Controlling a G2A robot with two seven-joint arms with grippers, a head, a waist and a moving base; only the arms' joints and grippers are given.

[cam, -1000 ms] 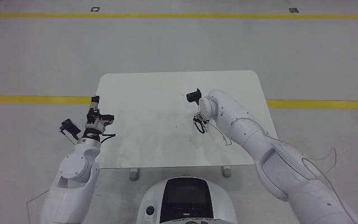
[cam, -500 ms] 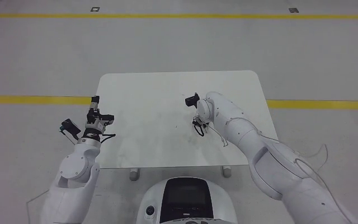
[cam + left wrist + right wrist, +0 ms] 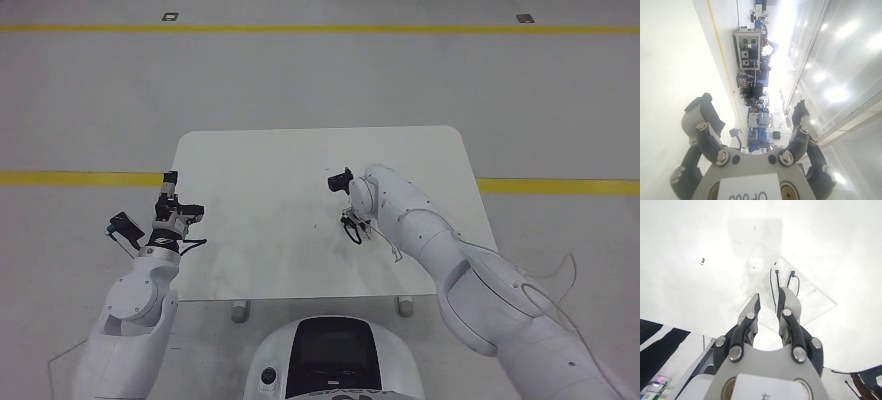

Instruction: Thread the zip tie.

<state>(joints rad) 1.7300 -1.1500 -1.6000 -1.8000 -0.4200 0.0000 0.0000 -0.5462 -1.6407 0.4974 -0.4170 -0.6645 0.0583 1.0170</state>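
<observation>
**While the left arm waits, the right one edges over the tray of ties**

Top view: over the last second the right arm's wrist has slid a little to the left. The right pincer (image 3: pixel 350 226) now hangs tips down over the table (image 3: pixel 250 160), just right of its middle. The left pincer (image 3: pixel 176 200) has not stirred at the table's left edge and points toward the far side. I judge the shift a small lining-up before a grab, not a grasp, and no threading has begun.

Left wrist view: the left pincer (image 3: pixel 753 98) stands wide apart with nothing between its fingers. It is aimed out into the room, not at the table.

Right wrist view: the right pincer (image 3: pixel 769 292) is parted by a modest gap and holds nothing. Below it a clear tray (image 3: pixel 815 300) lies flat on the table. In the tray are the black zip ties (image 3: pixel 776 275), three as far as I can tell:
- a long straight strap, seen through the gap between the fingers
- one beside it with its square head showing
- a curved one beyond that, partly behind one finger

All lie loose, and none seems looped through its own head. A small scrap (image 3: pixel 702 260) lies on the bare table, well apart from the tray
</observation>
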